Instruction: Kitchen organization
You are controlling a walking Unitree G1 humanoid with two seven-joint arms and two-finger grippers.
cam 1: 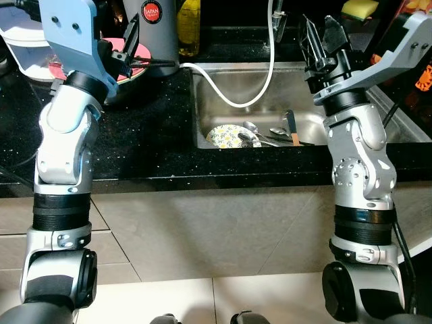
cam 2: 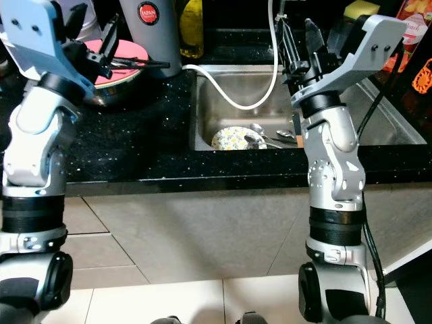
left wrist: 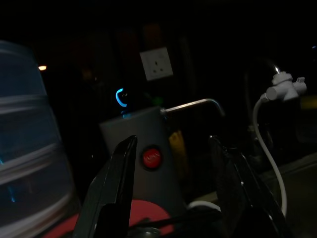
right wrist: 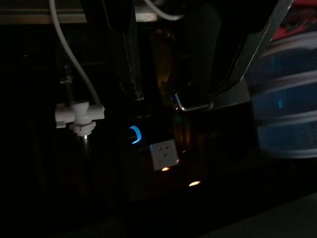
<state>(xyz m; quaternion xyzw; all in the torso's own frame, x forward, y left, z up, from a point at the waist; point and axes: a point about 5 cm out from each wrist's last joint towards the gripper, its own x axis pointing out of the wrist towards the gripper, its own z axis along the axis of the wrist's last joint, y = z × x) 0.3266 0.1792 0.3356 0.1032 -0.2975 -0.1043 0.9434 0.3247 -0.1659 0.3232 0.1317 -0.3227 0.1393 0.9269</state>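
A steel sink (cam 1: 197, 108) is set into the black counter (cam 1: 135, 135). In it lie a floral plate (cam 1: 226, 137), a few spoons (cam 1: 260, 133) and a wooden-handled knife (cam 1: 294, 129). A pink plate (cam 2: 111, 55) rests in a steel bowl (cam 2: 101, 94) on the counter left of the sink. My left gripper (cam 1: 138, 50) hangs open just over that pink plate, with nothing between its fingers (left wrist: 119, 178). Raised above the sink's right side, my right gripper (cam 1: 317, 27) is open and empty.
A grey flask with a red label (cam 1: 156, 27) and a yellow bottle (cam 1: 189, 27) stand at the back of the counter, left of the sink. A white hose (cam 1: 223, 91) runs from the tap (cam 1: 275, 20) across the sink to the counter by the flask. A yellow sponge (cam 1: 360, 8) sits far right. A white container (cam 1: 23, 40) stands at the far left.
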